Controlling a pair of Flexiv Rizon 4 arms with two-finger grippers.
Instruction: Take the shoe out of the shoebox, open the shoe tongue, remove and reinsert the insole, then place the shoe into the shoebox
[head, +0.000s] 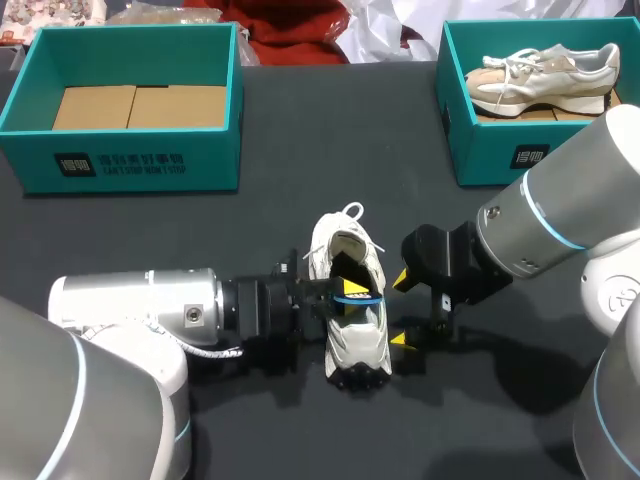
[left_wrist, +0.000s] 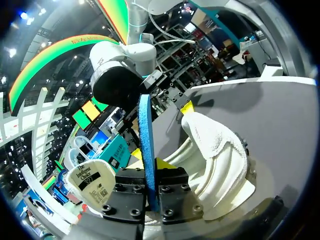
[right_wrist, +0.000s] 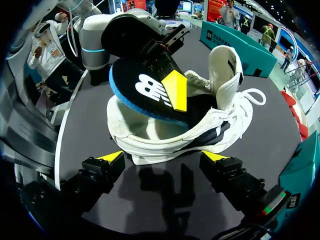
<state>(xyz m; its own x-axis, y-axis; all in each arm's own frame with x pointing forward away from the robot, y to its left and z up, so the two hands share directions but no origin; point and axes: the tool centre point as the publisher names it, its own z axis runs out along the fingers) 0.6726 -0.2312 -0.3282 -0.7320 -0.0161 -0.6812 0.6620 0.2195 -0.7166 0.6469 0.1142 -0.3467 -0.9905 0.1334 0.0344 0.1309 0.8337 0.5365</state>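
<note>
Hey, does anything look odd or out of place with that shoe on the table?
The insole sticks partway out of the shoe, tilted, pinched by the left gripper. Nothing looks damaged or spilled.

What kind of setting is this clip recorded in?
Probably a shoe-handling demo station: a black table, an empty teal shoebox, a second shoebox holding a sneaker, and a white shoe out on the table.

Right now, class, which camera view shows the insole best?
The right wrist view: the insole shows its black top and blue edge, partly in the shoe. The left wrist view shows it edge-on in the left gripper; the head view only a blue sliver.
</note>
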